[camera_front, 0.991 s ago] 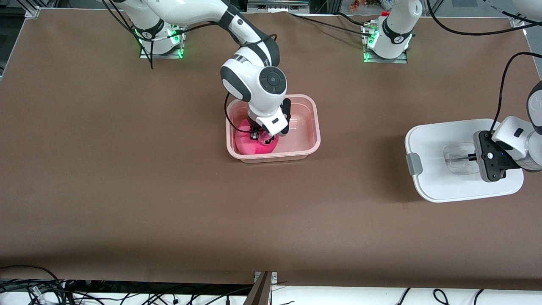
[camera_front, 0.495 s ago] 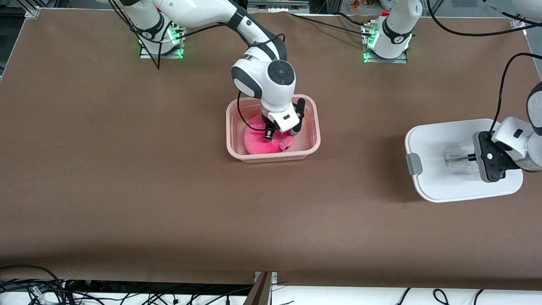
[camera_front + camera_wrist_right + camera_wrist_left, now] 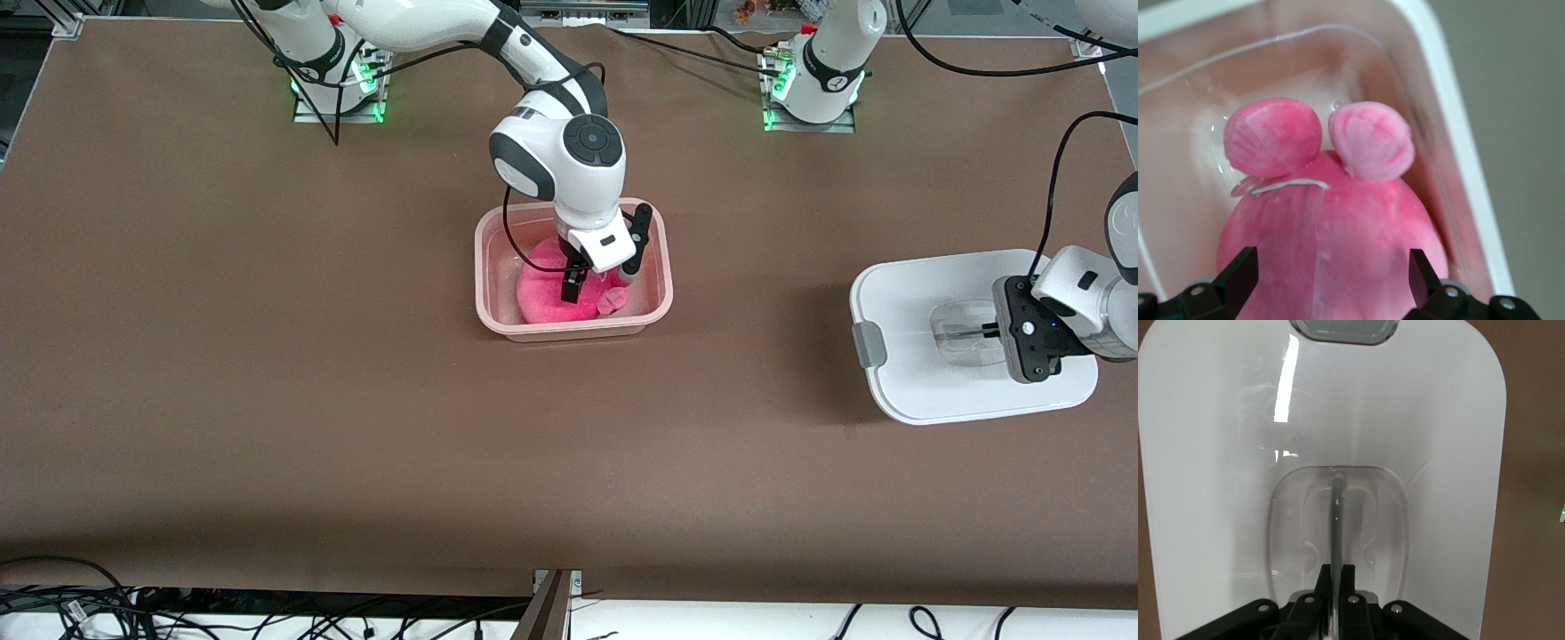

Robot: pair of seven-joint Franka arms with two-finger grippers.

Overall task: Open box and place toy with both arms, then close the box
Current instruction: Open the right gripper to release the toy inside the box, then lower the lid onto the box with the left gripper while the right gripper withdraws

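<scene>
Sitting in the translucent pinkish plastic tub (image 3: 660,267), the round hot-pink plush toy (image 3: 542,298) lies right under the right gripper (image 3: 600,283), fingers spread wide and off it.

Two rounded ears show; its face is hidden. The left gripper (image 3: 985,331), toward the left arm's end of the table, pinches the white lid's (image 3: 907,293) clear handle (image 3: 1337,513).
</scene>
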